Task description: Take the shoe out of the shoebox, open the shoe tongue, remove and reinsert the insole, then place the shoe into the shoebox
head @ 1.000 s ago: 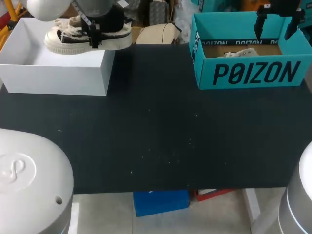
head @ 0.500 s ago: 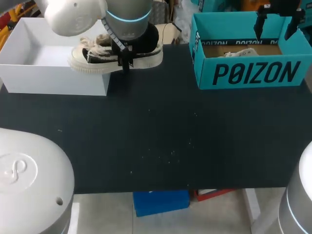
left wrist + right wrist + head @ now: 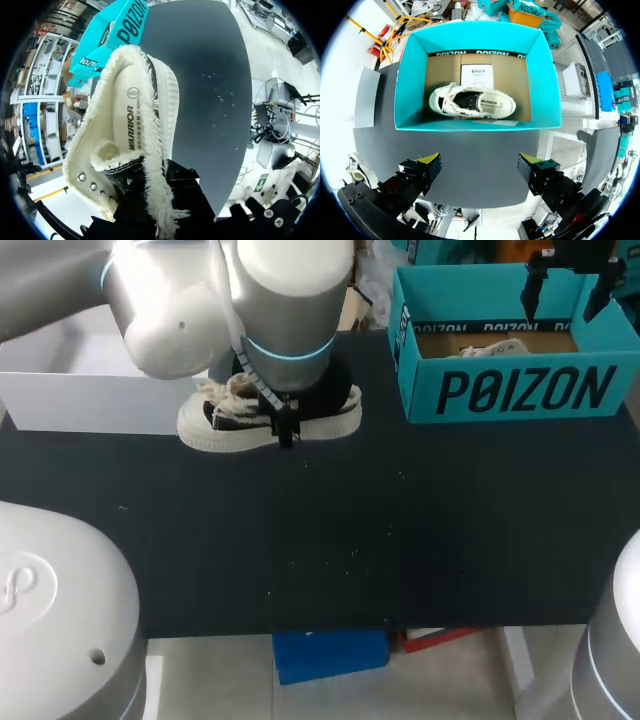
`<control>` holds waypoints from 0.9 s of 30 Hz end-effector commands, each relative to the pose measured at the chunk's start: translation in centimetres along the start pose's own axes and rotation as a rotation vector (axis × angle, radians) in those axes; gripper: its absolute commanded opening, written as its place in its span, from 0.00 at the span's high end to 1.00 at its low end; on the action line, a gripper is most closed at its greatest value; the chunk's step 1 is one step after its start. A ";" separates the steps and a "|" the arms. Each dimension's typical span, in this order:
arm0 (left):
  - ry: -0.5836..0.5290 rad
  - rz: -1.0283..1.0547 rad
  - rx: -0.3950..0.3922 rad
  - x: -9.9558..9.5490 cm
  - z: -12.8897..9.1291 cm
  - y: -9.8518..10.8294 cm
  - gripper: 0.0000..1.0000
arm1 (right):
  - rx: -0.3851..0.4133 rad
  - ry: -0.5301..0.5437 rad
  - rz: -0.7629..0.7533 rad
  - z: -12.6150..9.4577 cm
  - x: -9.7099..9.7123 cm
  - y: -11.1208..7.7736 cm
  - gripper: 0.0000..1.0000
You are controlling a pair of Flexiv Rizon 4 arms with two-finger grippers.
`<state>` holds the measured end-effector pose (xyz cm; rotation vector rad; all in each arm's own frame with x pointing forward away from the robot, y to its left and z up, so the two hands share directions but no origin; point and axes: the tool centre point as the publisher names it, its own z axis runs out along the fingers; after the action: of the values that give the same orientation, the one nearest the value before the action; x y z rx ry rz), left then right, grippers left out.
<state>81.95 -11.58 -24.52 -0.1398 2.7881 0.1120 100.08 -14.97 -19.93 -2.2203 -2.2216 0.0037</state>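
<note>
step in hand: taking shoe out, judged nearly done; dark table below, white shoebox just behind at upper left; teal shoebox at upper right, second shoe inside; shoe at upper centre, sole well above table, no contact; next likely: set down, free tongue; left gripper pinching shoe's side at collar; right gripper spread wide, empty, above teal shoebox
</note>
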 end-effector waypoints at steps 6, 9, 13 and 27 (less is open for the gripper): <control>0.031 0.001 -0.009 3.8 5.1 -3.1 1.00 | 0.000 0.000 0.000 0.0 0.0 0.0 0.00; 0.060 0.007 -0.008 5.4 6.5 -3.9 1.00 | 0.000 0.000 0.000 0.0 0.0 0.0 0.00; 0.075 0.019 -0.016 7.1 8.3 -4.8 1.00 | 0.000 0.000 0.000 0.0 0.0 0.0 0.00; 0.095 0.026 -0.048 8.0 13.3 -4.6 1.00 | 0.000 0.000 0.000 0.0 0.0 0.0 0.00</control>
<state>79.13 -14.99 -38.80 -0.1317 2.8813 0.1728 100.08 -14.97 -19.93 -2.2203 -2.2215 0.0037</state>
